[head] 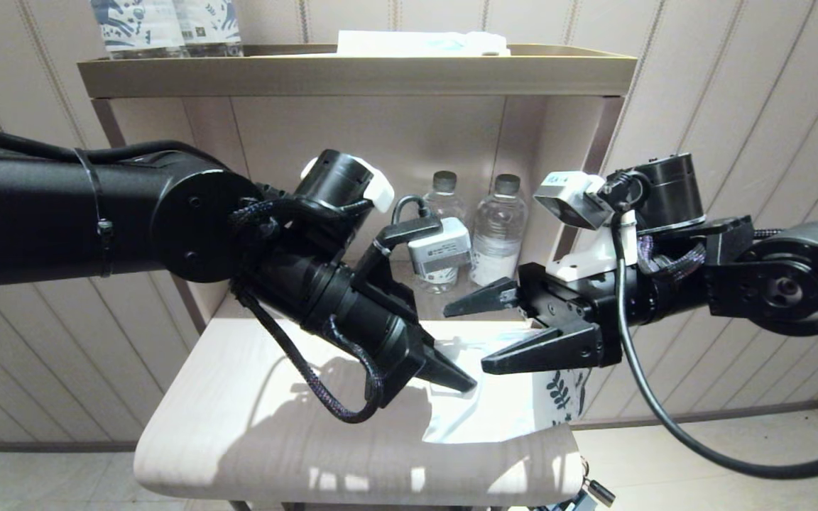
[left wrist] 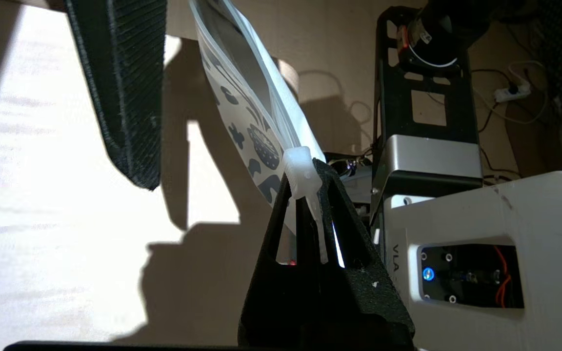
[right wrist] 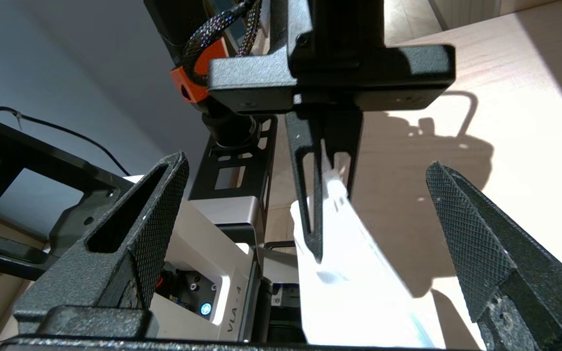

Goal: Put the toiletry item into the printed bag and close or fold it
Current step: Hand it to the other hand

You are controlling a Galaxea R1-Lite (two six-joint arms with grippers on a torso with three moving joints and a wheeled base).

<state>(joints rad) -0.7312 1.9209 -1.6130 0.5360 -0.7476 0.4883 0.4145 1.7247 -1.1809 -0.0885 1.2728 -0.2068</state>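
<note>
left gripper [head: 451, 376]: fingers clenched on the printed bag [head: 515, 397], pinching its strip edge; the bag's white zip slider [left wrist: 305, 190] sits at the fingertips in the left wrist view, clamped with the bag edge.
printed bag: lifted at the pinched end, leaf-print end draped over the near right corner of the worktop [head: 253, 426].
right gripper [head: 483, 337]: fingers spread wide, holding nothing, just beside the left gripper, above the bag.
background: two clear bottles [head: 480, 234] on the shelf behind.
</note>
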